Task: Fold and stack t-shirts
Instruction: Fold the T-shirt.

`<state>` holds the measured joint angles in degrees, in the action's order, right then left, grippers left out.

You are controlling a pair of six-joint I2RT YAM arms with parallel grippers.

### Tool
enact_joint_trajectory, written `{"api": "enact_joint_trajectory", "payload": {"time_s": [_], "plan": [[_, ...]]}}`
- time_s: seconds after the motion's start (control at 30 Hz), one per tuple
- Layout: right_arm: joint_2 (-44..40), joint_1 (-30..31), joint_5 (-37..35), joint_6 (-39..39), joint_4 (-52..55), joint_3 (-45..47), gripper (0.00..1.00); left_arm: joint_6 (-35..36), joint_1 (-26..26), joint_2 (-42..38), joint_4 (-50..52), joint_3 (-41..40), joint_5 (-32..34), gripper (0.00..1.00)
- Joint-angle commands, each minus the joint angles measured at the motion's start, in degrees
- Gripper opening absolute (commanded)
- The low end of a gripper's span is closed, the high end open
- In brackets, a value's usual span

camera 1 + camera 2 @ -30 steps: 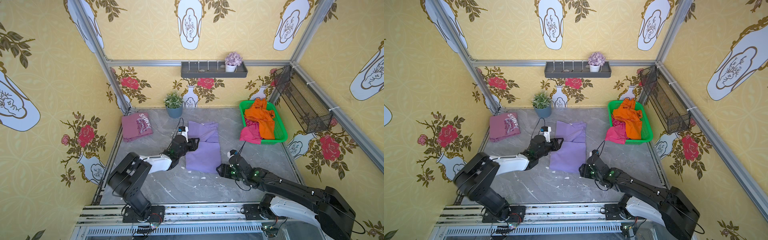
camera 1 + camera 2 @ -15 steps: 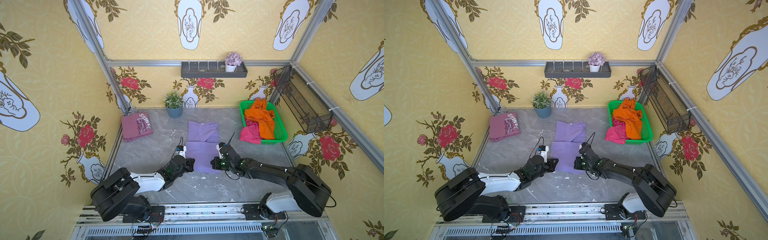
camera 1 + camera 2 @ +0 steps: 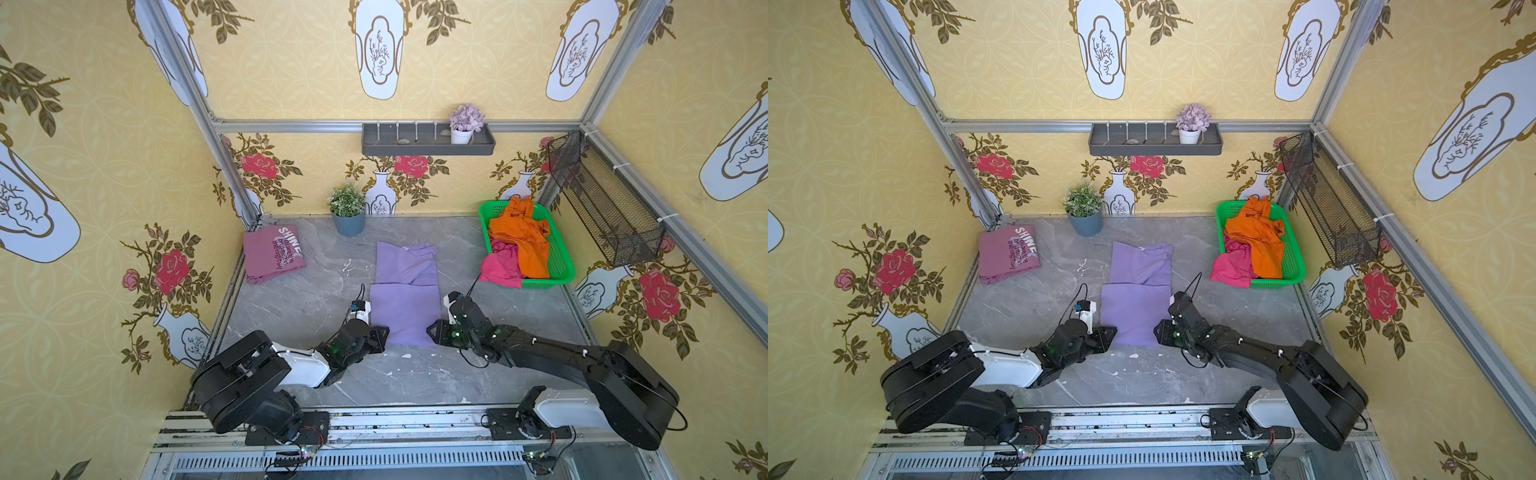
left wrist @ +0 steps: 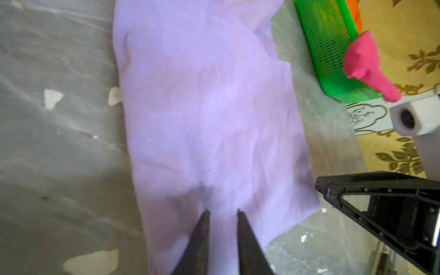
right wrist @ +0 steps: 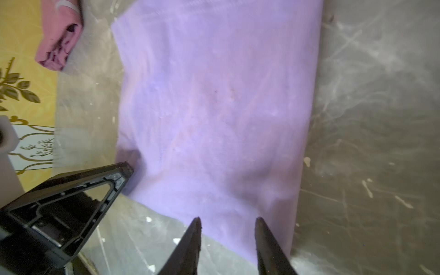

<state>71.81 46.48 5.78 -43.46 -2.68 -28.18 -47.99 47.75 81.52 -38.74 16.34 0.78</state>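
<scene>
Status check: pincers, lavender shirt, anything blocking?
Left pincer open, right pincer open, both at near hem. Lavender shirt partly folded, lying flat. Nothing blocking.

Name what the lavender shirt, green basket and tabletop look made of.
Lavender shirt: soft matte knit, likely cotton; it lies limp with gentle creases.
Green basket: glossy moulded plastic; perforated rigid walls.
Tabletop: grey marble-look surface, veined, faint sheen; real stone or print, cannot tell.
</scene>
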Motion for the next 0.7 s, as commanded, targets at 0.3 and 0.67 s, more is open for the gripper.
{"api": "enact_joint_trajectory", "payload": {"time_s": [0.3,0.67], "plan": [[-13.6,0.06,-0.7,-3.46,11.58,7.46,0.51,-0.15,0.2,-6.71,10.27,-1.14,-1.5,1.0],[-5.0,0.46,1.61,-5.46,-1.92,10.56,0.55,-2.08,0.24,-0.02,0.42,-3.74,-4.56,0.97]]}}
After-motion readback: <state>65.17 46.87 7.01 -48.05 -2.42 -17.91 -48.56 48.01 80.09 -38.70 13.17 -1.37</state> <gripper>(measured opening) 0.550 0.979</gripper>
